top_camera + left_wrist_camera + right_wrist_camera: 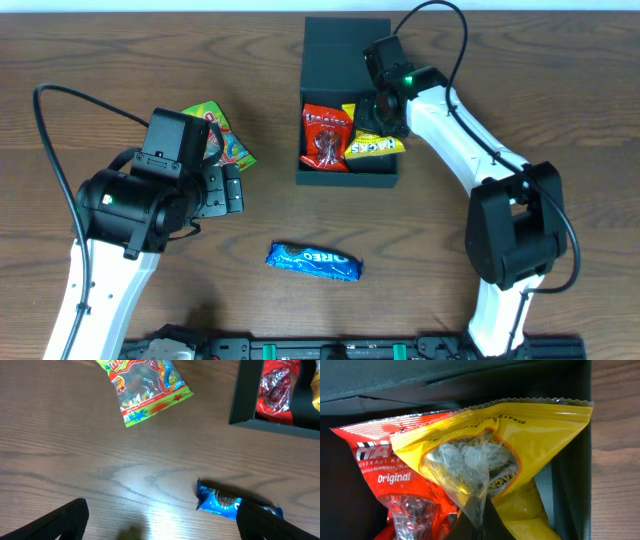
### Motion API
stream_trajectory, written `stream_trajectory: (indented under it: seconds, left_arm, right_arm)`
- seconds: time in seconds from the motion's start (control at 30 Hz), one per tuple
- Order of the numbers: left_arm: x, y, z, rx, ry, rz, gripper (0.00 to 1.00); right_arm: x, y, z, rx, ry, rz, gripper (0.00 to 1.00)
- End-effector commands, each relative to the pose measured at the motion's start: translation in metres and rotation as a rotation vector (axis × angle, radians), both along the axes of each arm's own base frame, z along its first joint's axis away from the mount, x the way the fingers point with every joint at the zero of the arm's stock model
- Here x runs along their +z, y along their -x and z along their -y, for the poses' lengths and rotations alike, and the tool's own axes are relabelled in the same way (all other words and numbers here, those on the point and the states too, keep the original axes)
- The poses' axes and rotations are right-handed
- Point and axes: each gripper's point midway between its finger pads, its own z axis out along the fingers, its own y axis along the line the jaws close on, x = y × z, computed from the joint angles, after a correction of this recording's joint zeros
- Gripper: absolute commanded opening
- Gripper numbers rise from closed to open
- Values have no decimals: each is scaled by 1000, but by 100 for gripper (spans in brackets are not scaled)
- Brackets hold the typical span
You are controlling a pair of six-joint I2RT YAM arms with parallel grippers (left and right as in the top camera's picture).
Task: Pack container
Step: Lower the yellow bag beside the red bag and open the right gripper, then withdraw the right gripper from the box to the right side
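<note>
The container (345, 180) is a dark square box at the back middle, with its flap lid open behind it. A red packet (326, 135) and a yellow packet (372, 146) lie inside. My right gripper (378, 118) is down in the box. In the right wrist view it (480, 522) is shut on the clear edge of the yellow packet (530, 435), beside the red packet (375, 465). My left gripper (232, 188) hangs over the table left of the box. In the left wrist view it (162, 520) is open and empty.
A green gummy packet (228, 140) lies left of the box, partly under my left arm, and shows in the left wrist view (147, 387). A blue cookie packet (314, 261) lies near the front middle, by my left gripper's right finger (220, 501). The box wall (245, 395) stands at that view's upper right.
</note>
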Motion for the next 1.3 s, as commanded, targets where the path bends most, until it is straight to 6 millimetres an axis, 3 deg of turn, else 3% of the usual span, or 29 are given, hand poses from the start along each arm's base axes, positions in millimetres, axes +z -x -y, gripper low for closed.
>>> stream_trajectory:
  seconds: [0.0, 0.33, 0.7, 0.73, 0.77, 0.87, 1.1, 1.2, 1.27]
  left_arm:
    - [-1, 1, -1, -17, -15, -3, 95]
    - [-1, 1, -1, -20, -17, -3, 96]
    - [-1, 1, -1, -20, -17, -3, 95]
    - [-1, 1, -1, -20, -17, -3, 95]
    - [-1, 1, -1, -20, -17, -3, 95]
    - [-1, 1, -1, -20, -17, -3, 95]
    - [-1, 0, -1, -20, -16, 0, 96]
    - [0, 0, 0, -21, -15, 2, 96]
    - [0, -1, 0, -21, -15, 3, 95]
  right_arm:
    - [1, -6, 2, -41, -1, 7, 1]
    - [3, -2, -13, -44, -93, -23, 2]
    - [-2, 0, 12, 26, 79, -4, 1]
    - [-2, 1, 12, 26, 80, -6, 7]
    - [-2, 1, 12, 26, 80, -6, 43]
    - [-2, -1, 12, 25, 77, 0, 71]
    - [10, -5, 9, 26, 60, 35, 98]
    - [40, -4, 7, 30, 28, 81, 99]
    - [75, -2, 6, 56, 6, 147, 99]
